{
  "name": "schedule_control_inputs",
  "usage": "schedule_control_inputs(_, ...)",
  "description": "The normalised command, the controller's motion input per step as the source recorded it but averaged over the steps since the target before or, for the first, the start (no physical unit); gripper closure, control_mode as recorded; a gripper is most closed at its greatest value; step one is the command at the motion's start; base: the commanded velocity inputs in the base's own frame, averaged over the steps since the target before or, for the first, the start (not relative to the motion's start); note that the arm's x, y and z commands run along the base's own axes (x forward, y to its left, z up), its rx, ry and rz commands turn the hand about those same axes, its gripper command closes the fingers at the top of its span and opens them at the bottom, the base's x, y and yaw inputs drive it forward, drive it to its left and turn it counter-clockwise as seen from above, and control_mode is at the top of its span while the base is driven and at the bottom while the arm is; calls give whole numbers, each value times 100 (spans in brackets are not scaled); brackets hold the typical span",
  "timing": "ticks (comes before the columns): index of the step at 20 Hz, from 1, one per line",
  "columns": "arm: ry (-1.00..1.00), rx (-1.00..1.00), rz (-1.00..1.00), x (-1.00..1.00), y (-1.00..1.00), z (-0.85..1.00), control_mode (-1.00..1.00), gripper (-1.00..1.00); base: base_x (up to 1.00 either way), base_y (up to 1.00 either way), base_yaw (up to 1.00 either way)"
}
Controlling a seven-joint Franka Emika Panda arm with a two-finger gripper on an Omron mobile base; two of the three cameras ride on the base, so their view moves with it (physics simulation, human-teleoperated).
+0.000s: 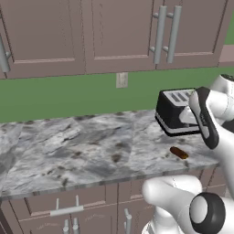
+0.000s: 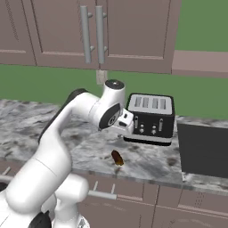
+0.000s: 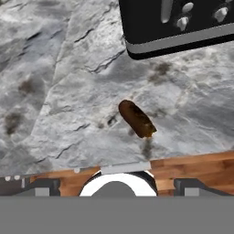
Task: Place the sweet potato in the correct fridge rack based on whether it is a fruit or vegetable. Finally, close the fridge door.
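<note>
The sweet potato (image 1: 179,152) (image 2: 117,157) is a small dark reddish-brown tuber lying on the marble counter near its front edge, just in front of the black toaster. In the hand view the sweet potato (image 3: 136,119) lies near the middle, tilted diagonally. My gripper (image 2: 126,126) hangs above the counter near its front edge, well clear of the tuber. Its fingertips (image 3: 43,186) stand far apart at the bottom of the hand view, open, with nothing between them. The fridge and its rack are out of view.
A black four-slot toaster (image 1: 176,112) (image 2: 151,118) stands at the back of the counter (image 1: 82,146). A dark cooktop (image 2: 202,151) lies to the right. Brown wall cabinets (image 2: 129,31) hang overhead, and drawers run below the counter edge.
</note>
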Motion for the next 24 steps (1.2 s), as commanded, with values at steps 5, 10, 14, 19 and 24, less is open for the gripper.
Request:
schedule_control_inputs(5, 0, -1, 0, 12, 0, -81, -100, -100, 0, 0, 0)
schedule_control_inputs(10, 0, -10, 0, 22, 0, -66, -100, -100, 0, 0, 0)
schedule_control_inputs(14, 0, -13, 0, 31, -4, -54, -100, -100, 0, 0, 0)
schedule_control_inputs(19, 3, -14, 0, 32, -7, -46, -100, -100, 0, 0, 0)
schedule_control_inputs(24, 5, -13, 3, 34, 0, -30, -100, -100, 0, 0, 0)
